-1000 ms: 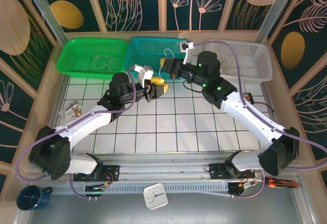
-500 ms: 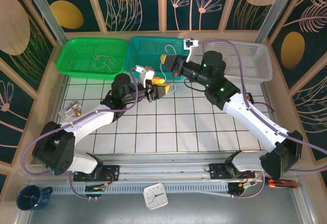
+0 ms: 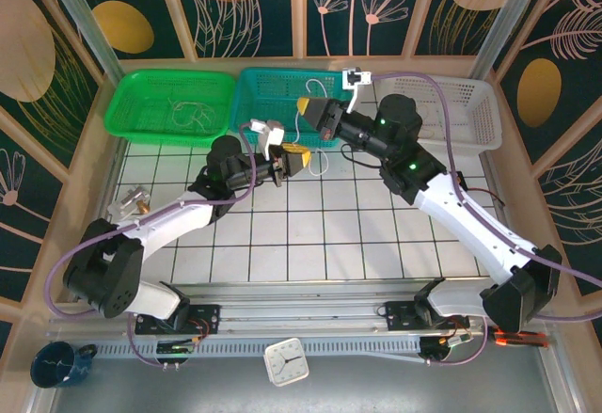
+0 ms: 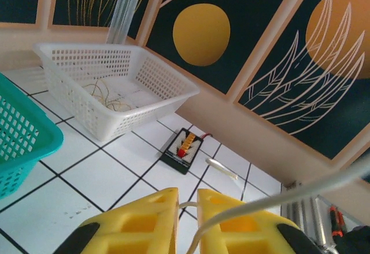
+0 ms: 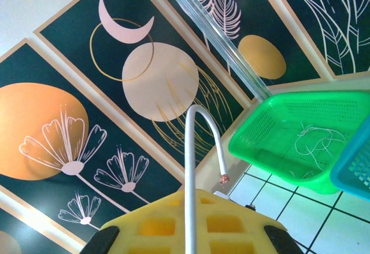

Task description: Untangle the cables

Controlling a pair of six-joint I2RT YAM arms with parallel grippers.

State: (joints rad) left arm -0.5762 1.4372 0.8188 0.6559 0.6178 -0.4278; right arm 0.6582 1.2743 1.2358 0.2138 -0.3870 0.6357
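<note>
**White cable** [image 5: 188,161]
- Location: held in the air at 12 o'clock from the centre of the tiled table [image 3: 376,244], by the near rim of the teal basket [image 3: 263,88].
- Hold, upper end: the right gripper [image 3: 303,105] has its yellow fingers pressed together on the cable. A short length arches free above them and ends in a bare copper tip.
- Lower stretch: the left gripper [image 4: 187,196], at 6 o'clock of the right one, is closing on the cable, still loose in the narrow slit between its fingers. The slack curves away beside them.

**Other cables**
- Pale loose wires [image 3: 188,112] lie in the green basket [image 3: 127,112], at 10 o'clock.
- Thin tan wires [image 4: 101,95] lie in the white basket [image 3: 470,121], at 2 o'clock.

**Surroundings**
- The teal basket stands between the green and white baskets.
- A black box [image 3: 458,180] with a red-black lead sits on the tiles at 3 o'clock, near the white basket.
</note>
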